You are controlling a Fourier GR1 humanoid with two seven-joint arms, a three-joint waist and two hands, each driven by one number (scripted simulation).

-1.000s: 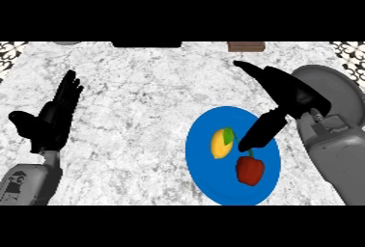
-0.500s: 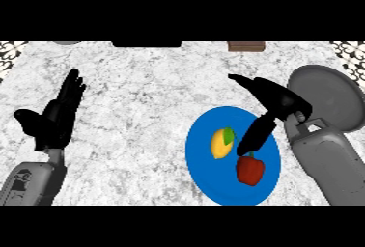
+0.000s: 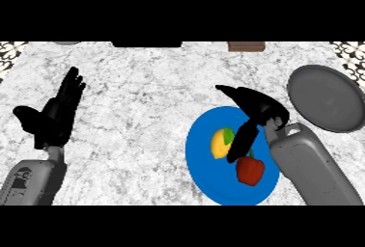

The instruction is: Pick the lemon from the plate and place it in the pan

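while only the head view is on hand, it gives the whole counter from above. right hand (image 3: 251, 107) hangs over the blue plate (image 3: 203, 166), thumb pointing down and back toward the robot, fingers stretched out toward the far-left, fairly straight and close together; they pinch nothing. lemon (image 3: 220, 144) lies on the plate just to the left of the thumb; whether the thumb tip touches its right flank cannot be told, as it overlaps it from this angle. a green patch shows on the lemon's side nearest the thumb. red pepper (image 3: 249, 170) sits on the same plate, below the thumb tip, nearer the robot, just beside the lemon but apart from it. grey pan (image 3: 328, 99) lies to the right of the hand and a little farther off, near but clear of the plate.

left hand (image 3: 53, 113) rests at the view's left, fingers up and spread, well apart from everything.

handling, as judgement: lemon likely light, stiff, rind smooth and waxy, oval, so it may roll or squirt out of a shallow pinch. best hold looks to be across the short middle, thumb on the right flank, fingers on the left, low enough to get under the widest part. pepper is close; fingers should stay on the lemon's far half to avoid nudging it. not fragile.
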